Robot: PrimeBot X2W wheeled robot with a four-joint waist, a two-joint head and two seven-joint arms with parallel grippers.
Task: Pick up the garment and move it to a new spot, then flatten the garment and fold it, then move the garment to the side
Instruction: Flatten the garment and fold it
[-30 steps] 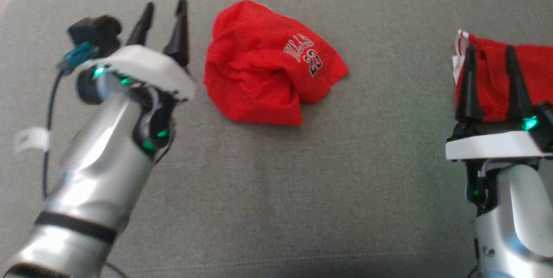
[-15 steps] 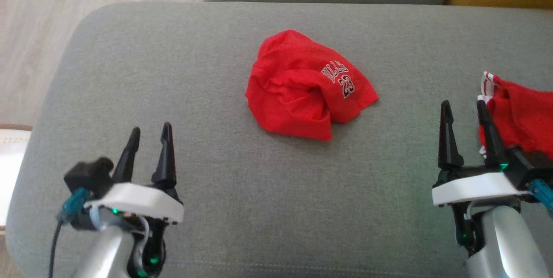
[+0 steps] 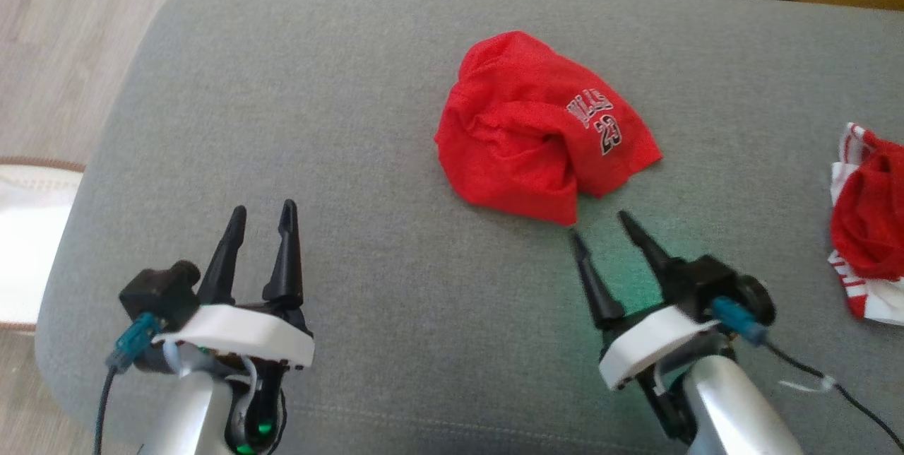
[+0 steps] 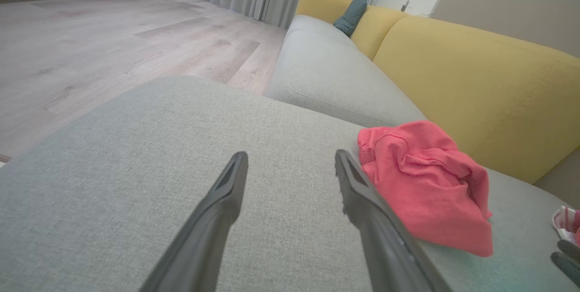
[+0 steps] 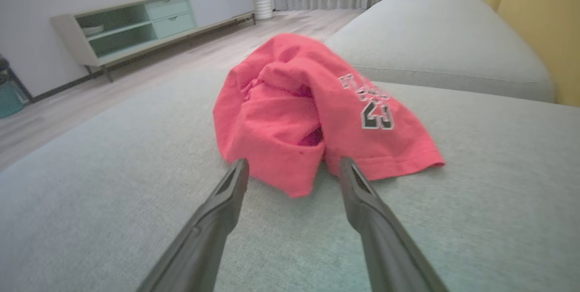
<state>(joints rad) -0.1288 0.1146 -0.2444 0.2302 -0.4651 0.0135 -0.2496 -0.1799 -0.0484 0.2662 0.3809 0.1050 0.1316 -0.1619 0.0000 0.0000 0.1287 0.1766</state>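
1. The red shirt lies crumpled, number up, with the grey cushion under it.
2. Your right gripper, fingers spread and empty, points at the shirt's near hem; drive low and pinch one layer there.
3. Your left gripper, also spread, waits well left of the shirt.

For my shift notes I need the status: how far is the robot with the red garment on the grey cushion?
Done: nothing that shows; the garment lies crumpled on the cushion. In hand: the right gripper, open, points at its near edge, just short of it; the left gripper is open, well off to the side. To do: picking up, moving, flattening, folding, setting aside.
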